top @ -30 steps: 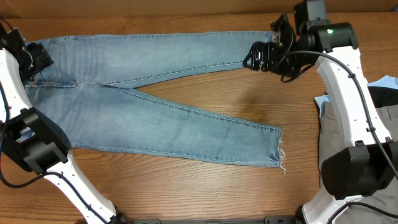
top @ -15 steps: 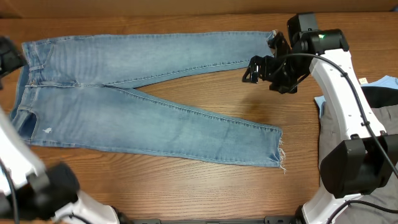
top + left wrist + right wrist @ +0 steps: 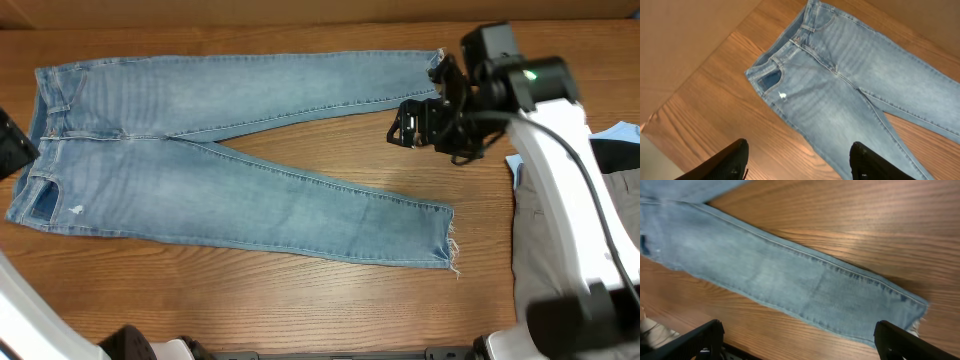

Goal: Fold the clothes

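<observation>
The jeans (image 3: 230,190) lie spread flat on the wooden surface (image 3: 350,300), waist to the left, both legs running right and splaying apart. The right arm (image 3: 545,130) reaches in from the right edge, wrist turned leftward. The right fingers (image 3: 408,120) hang just beside the upper leg's hem, spread wide and empty. The left fingers (image 3: 732,162) hover high near the waistband, parted, gripping nothing.

The jeans (image 3: 250,190) lie flat on the table (image 3: 300,300), waist left, legs running right, other garments (image 3: 625,165) beyond them.
</observation>
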